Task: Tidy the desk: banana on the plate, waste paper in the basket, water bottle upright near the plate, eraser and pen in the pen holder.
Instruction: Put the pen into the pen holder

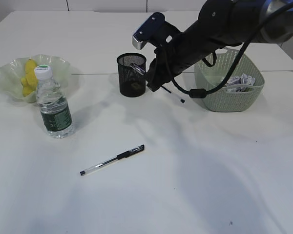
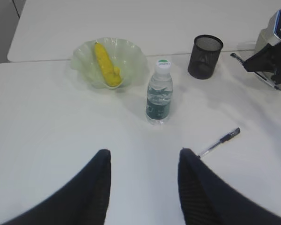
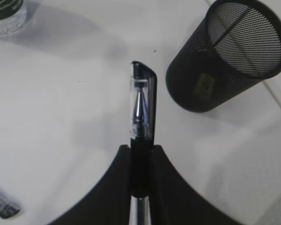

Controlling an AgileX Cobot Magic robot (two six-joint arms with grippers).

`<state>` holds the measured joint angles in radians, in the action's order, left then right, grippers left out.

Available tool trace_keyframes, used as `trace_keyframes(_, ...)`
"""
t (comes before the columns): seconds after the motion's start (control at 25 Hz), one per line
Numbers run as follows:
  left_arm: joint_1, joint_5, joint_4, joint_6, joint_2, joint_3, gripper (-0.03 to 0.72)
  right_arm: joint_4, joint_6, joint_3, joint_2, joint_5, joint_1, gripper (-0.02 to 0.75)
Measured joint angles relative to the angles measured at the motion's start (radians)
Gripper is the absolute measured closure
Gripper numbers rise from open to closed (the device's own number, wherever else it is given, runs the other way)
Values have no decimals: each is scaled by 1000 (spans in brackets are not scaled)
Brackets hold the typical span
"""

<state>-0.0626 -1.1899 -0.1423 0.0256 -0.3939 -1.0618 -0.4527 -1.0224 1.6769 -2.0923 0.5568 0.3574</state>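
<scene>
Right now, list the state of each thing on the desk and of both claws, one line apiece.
banana: lying in the plate.
water bottle: upright, capped, beside the plate.
waste paper: inside the basket.
pen holder: upright, something pale at its bottom.
held pen: capped, clamped in the right claw, beside the holder.
second pen: lying flat on the desk.
left claw: open, empty.
</scene>
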Motion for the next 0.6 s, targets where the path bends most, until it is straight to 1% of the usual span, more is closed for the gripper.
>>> trace_keyframes(0.16, 0, 43, 27, 0, 0, 0, 362, -13, 13, 0, 0, -175, 0, 694)
trace_keyframes(0.32, 0, 64, 35, 0, 0, 0, 362, -71, 14, 0, 0, -376, 0, 694)
trace_keyframes(0.44, 0, 78, 41, 0, 0, 0, 362, -131, 17, 0, -1, -497, 0, 694)
trace_keyframes(0.6, 0, 119, 44, 0, 0, 0, 362, -265, 17, 0, -23, -622, 0, 694)
